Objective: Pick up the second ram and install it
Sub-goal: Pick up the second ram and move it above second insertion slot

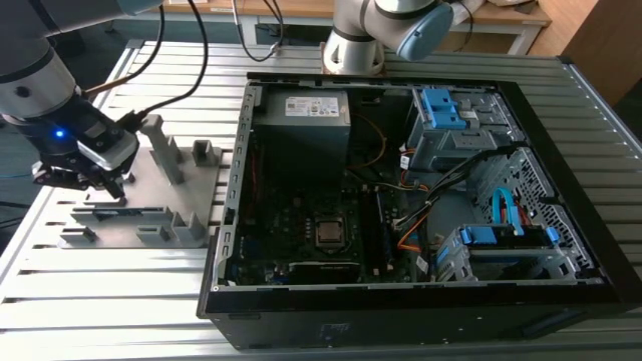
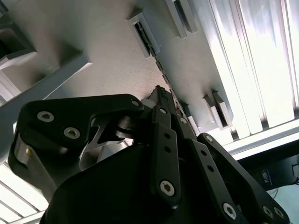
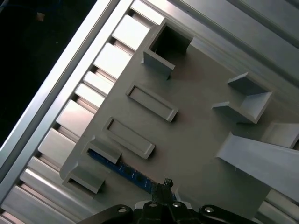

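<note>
in the exterior view the pincer [image 1: 108,188] is hanging low over a grey holder tray [image 1: 150,226], its tips reaching down to the tray's near edge. the tray is lying directly beneath it on a slatted metal table [image 1: 101,301]. an open computer case [image 1: 561,143] is sitting well apart from the pincer, toward the exterior view's right, and the base of another arm [image 1: 356,41] is standing beyond that case. in the first wrist view the second ram [image 3: 122,169] is showing as a thin blue-edged strip standing on its long edge in the tray. one end is sitting between two grey holder blocks [image 3: 103,150] and the other end is running right under the pincer [image 3: 164,183]. two shallow rectangular frames [image 3: 152,102] are lying further out from the pincer, beside the stick. in the second wrist view the pincer [image 2: 161,93] is pressing its two fingers [image 2: 163,135] nearly together, clenched on the stick's upper edge. the second ram [image 2: 161,70] is stretching away from the tips as a narrow dark line, ending in a grey block [image 2: 140,23] just ahead of the pincer.
</note>
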Action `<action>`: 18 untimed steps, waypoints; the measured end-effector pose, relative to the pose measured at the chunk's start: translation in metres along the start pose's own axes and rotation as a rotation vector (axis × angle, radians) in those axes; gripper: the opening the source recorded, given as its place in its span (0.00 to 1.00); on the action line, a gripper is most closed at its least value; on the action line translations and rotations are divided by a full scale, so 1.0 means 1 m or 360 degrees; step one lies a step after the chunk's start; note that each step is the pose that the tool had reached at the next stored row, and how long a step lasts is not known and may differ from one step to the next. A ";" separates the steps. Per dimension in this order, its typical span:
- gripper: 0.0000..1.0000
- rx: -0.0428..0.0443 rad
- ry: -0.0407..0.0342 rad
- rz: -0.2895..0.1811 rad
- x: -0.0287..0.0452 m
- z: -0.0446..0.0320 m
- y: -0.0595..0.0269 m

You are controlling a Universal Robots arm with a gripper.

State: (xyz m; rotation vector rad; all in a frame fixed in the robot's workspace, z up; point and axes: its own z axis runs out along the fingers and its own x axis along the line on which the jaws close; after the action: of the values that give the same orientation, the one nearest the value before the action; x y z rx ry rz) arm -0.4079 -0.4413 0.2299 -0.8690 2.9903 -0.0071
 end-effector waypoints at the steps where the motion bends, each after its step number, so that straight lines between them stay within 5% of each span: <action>1: 0.10 0.0000 0.0000 -0.0011 0.0000 0.0000 0.0000; 18: 0.10 -0.0005 -0.0002 -0.0190 0.0000 0.0001 0.0000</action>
State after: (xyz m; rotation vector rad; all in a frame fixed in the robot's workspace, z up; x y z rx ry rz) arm -0.4079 -0.4413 0.2298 -1.0456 2.9329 -0.0045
